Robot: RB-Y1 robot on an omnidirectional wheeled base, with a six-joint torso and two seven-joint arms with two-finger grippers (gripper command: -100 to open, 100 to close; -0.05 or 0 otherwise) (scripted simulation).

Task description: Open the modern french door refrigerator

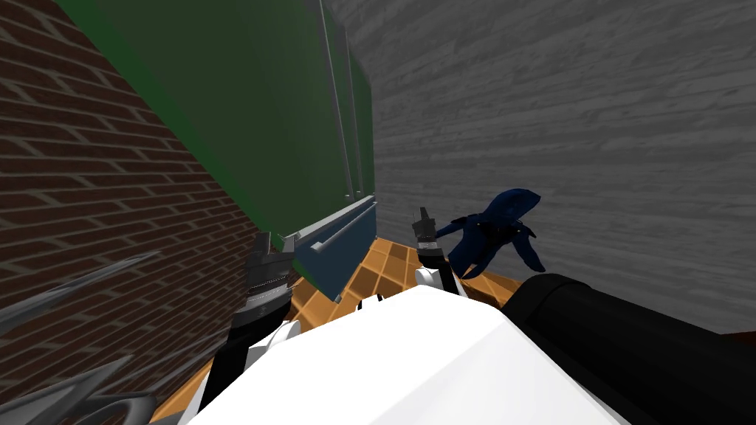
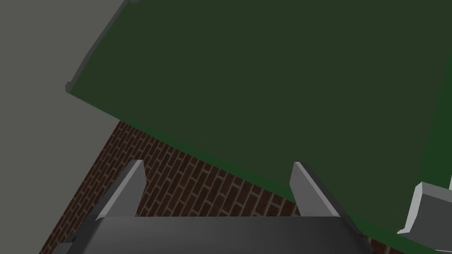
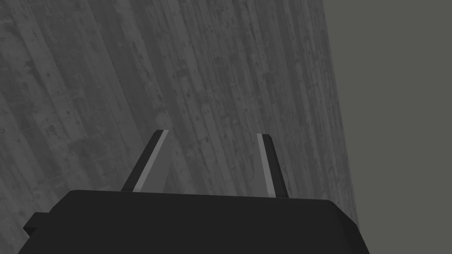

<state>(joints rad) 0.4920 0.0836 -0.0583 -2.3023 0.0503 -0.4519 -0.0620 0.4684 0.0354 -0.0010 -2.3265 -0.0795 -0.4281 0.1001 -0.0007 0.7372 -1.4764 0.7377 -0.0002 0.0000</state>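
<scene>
Left gripper (image 2: 218, 165), fingers spread and holding nothing, faces the green fridge (image 2: 273, 79). The head view's top middle shows its long handles (image 1: 336, 96). Right gripper (image 3: 212, 133) is spread too.

Left gripper (image 2: 218, 163), fingers spread, faces dark green refrigerator (image 2: 273, 79) panel (grey block (image 2: 430, 214) at one edge); brick wall (image 2: 190, 185) adjoining.

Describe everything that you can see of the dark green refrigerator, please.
The dark green refrigerator stands tall beside a brown brick wall, on an orange tiled floor. Its upper doors look flat, plain and shut, with two thin grey vertical handles close together. Below them is a blue-grey drawer with a light grey top edge and a horizontal bar handle. The left gripper hovers near the drawer's corner with jaws open; nothing seems to touch the refrigerator.
</scene>
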